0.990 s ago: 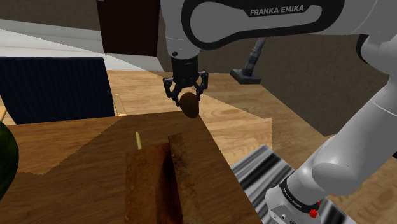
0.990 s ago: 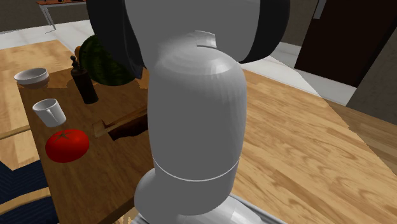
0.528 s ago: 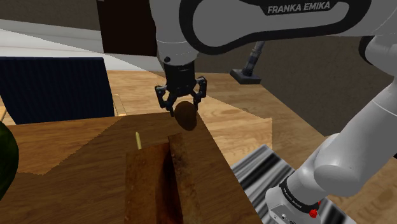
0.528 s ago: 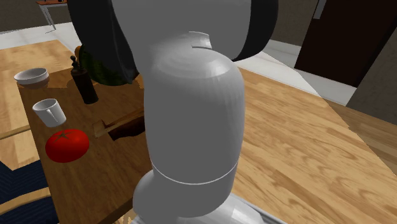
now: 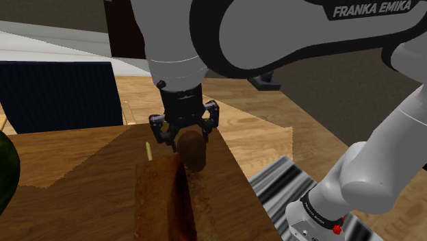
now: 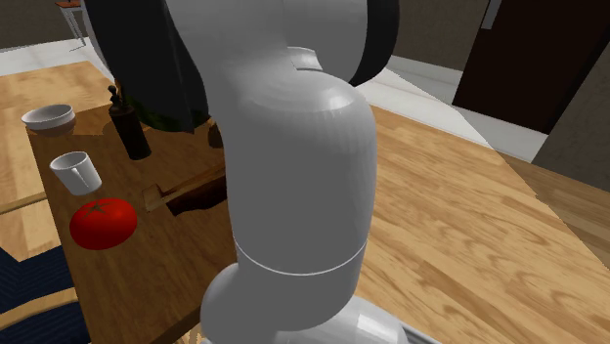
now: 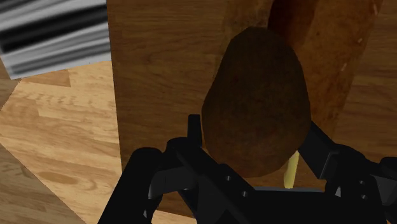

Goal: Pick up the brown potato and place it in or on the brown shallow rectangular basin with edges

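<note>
Now the black gripper (image 5: 183, 134) is clamped on the brown potato (image 5: 193, 152). Its 2 fingers (image 7: 191, 137) press the potato from both sides, and the wrist view shows this well. The potato hangs with its long side downward, just over the far end of the brown basin (image 5: 159, 198), close to the basin's wall on the shoulder view's right. Whether it touches the wood, I cannot tell.

The basin is a long, shallow box of dark wood, and it lies on the brown wooden table (image 5: 75, 178). A thin yellow stick (image 5: 147, 150) is on the table just beside the basin's far end. At the shoulder view's left edge I see a part of a green watermelon (image 5: 5, 171), and behind the table there is a dark blue panel (image 5: 58, 92).

From the second exterior view the big white arm (image 6: 293, 176) covers the middle. To its left on the table are 4 things: a red tomato (image 6: 103, 222) near the basin but apart from it, then a white cup (image 6: 76, 172), a white bowl (image 6: 49, 117) and a dark bottle (image 6: 130, 132).
</note>
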